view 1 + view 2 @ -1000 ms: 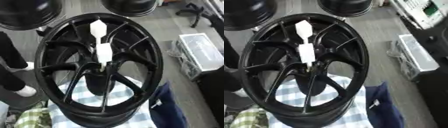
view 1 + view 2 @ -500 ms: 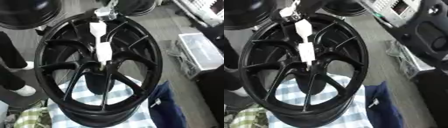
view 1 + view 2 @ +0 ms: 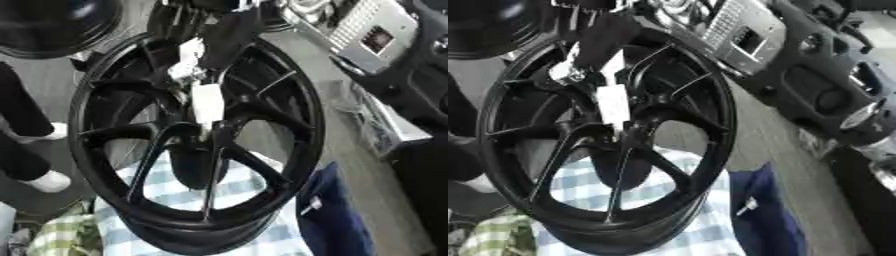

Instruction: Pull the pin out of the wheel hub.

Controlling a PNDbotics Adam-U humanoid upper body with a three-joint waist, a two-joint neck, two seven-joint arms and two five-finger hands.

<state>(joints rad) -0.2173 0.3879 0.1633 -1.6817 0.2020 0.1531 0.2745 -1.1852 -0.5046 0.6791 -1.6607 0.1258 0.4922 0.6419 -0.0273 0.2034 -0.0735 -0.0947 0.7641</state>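
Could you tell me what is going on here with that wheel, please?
A robot hand has come in from the top and is reaching for the upper end of the white pin, which still sits in the hub of the black wheel. The fingers have not gripped it yet. The wheel rests on a checked cloth. The pin is not out yet.

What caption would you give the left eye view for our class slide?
Robot's right hand reaches from above onto the white pin standing in the black wheel hub.

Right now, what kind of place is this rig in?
Probably a workshop or lab floor: a black wheel hub on a checked cloth, more dark wheels behind, grey boxed equipment beside it.
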